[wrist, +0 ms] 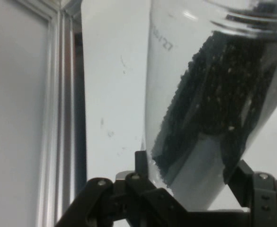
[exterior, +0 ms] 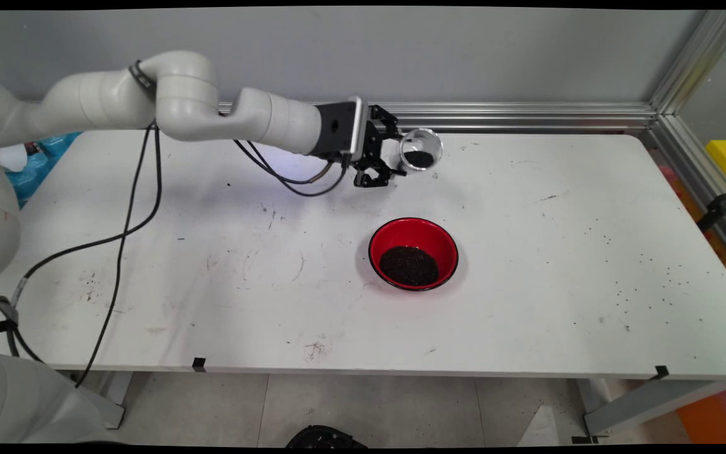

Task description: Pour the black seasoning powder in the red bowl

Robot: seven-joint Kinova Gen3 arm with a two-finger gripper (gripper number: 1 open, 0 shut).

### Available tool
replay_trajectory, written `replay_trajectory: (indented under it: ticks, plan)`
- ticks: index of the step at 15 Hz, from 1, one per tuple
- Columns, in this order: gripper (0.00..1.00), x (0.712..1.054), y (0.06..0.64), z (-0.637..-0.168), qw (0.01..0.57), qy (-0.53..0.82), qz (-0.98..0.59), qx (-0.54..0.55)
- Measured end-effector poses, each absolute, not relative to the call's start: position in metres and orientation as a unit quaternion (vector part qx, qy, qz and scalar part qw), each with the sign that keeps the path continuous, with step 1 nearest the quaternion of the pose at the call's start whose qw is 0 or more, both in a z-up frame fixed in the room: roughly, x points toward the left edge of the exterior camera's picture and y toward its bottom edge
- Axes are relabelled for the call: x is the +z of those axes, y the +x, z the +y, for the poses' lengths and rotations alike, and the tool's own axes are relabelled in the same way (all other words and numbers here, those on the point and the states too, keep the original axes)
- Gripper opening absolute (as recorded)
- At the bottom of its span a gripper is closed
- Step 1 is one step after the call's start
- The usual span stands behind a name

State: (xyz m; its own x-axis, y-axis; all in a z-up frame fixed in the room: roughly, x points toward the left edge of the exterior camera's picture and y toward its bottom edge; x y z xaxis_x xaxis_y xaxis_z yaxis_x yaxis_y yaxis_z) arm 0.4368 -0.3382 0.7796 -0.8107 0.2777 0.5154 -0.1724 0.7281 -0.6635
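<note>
A clear cup [exterior: 421,150], seemingly tipped and part-filled with dark grains [wrist: 214,94], is clamped in the pincer [exterior: 394,157] beyond a red bowl [exterior: 413,253] already holding some.

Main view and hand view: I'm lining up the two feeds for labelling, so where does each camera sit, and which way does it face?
Main view: fixed above the table's near side, looking down across the white table to the wall; shows the white arm, pincer, clear cup and red bowl.
Hand view: on the hand, looking along the pincer; its black linkage rises from the bottom edge.
Shared: the tipped clear cup of dark grains, clamped in the pincer, and the table.
</note>
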Motion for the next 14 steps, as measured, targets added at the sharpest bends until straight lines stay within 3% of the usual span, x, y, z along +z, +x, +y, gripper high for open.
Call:
replay_trajectory:
  ticks: [14]
  plan:
    - [0.00, 0.778, 0.486, -0.350, 0.369, 0.153, -0.885, 0.239]
